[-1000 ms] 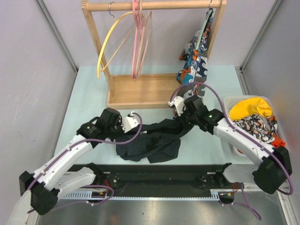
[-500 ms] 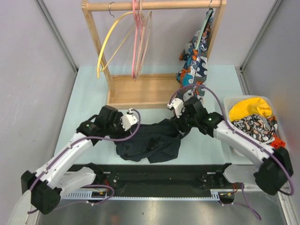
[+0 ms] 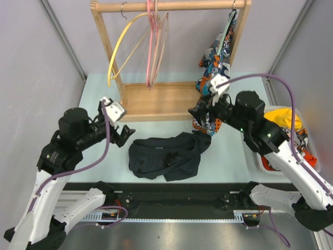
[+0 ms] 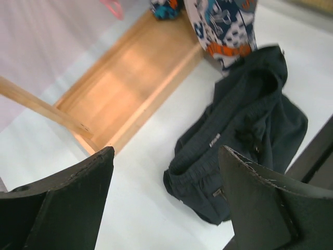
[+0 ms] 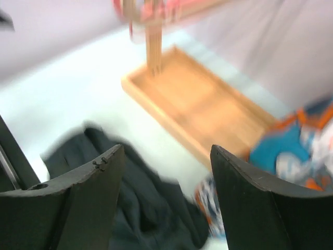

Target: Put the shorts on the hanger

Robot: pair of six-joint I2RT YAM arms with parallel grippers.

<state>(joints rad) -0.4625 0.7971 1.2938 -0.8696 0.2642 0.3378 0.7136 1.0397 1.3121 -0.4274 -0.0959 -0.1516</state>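
The dark navy shorts (image 3: 165,157) lie crumpled on the table in front of the rack, with nothing holding them. The left wrist view shows the shorts (image 4: 239,140) below and to the right, waistband towards me. My left gripper (image 3: 124,134) hangs open above the table, left of the shorts, and nothing sits between the fingers of my left gripper (image 4: 166,151). My right gripper (image 3: 200,115) hovers open above the shorts' far right corner; the blurred right wrist view shows my right gripper (image 5: 167,148) empty over the shorts (image 5: 135,208). The thin tan hanger (image 3: 163,49) hangs on the rail.
The wooden rack (image 3: 156,101) stands at the back with a yellow hanger (image 3: 120,47) and a pink hanger (image 3: 151,44). A colourful patterned garment (image 3: 216,67) hangs at its right end. A white basket (image 3: 258,115) with a yellow cloth (image 3: 281,121) sits at the right.
Both grippers have opened and let go of the shorts, then lifted up. The shorts dropped and now lie loose on the table.
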